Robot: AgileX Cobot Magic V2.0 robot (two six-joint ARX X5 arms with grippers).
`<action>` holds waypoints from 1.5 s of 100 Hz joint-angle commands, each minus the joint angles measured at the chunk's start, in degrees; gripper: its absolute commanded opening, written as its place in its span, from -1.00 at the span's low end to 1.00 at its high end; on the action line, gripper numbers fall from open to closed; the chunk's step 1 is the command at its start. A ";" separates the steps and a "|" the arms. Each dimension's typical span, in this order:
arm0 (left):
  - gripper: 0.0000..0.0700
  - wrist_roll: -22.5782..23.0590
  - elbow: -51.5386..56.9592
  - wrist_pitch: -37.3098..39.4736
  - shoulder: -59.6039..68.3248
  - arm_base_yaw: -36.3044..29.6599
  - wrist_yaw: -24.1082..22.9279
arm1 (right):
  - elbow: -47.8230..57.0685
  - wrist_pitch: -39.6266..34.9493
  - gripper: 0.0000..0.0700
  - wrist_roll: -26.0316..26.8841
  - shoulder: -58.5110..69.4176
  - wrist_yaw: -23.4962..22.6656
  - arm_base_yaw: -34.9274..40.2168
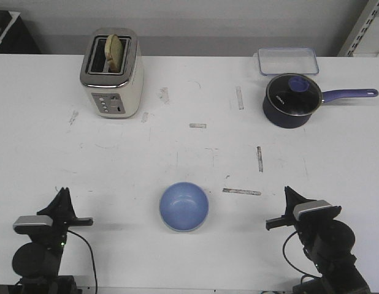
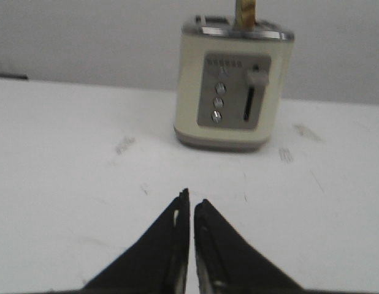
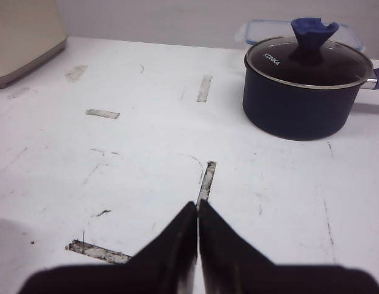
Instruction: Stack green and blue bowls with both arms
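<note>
The light blue bowl (image 1: 184,206) sits upright on the white table (image 1: 189,153), near the front edge and midway between my two arms. No pale green bowl shows on its own in any view; I cannot tell whether one lies under the blue bowl. My left gripper (image 1: 62,193) is moving above the table at the front left, shut and empty, well to the left of the bowl. In the left wrist view its gripper (image 2: 191,199) is closed over bare table. My right gripper (image 1: 287,191) hovers at the front right, shut and empty; it also shows in the right wrist view (image 3: 197,205).
A cream toaster (image 1: 112,73) with bread in one slot stands at the back left, also in the left wrist view (image 2: 232,86). A dark navy lidded saucepan (image 1: 292,101) stands at the back right, also in the right wrist view (image 3: 306,86). A clear lidded container (image 1: 287,60) lies behind it.
</note>
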 commanded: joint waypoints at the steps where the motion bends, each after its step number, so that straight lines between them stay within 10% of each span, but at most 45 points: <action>1: -0.99 0.28 -2.49 2.71 -0.22 -0.90 0.85 | 0.20 0.77 -1.00 -0.26 0.22 -0.02 0.09; 118: -0.99 0.26 -10.10 8.22 -0.22 -2.97 1.27 | 0.02 0.85 -1.00 -0.28 -1.38 -0.02 0.02; 150: -0.99 0.26 -10.10 8.22 -0.22 -2.97 1.27 | -15.21 17.07 -1.00 -0.55 -10.64 -0.46 -10.60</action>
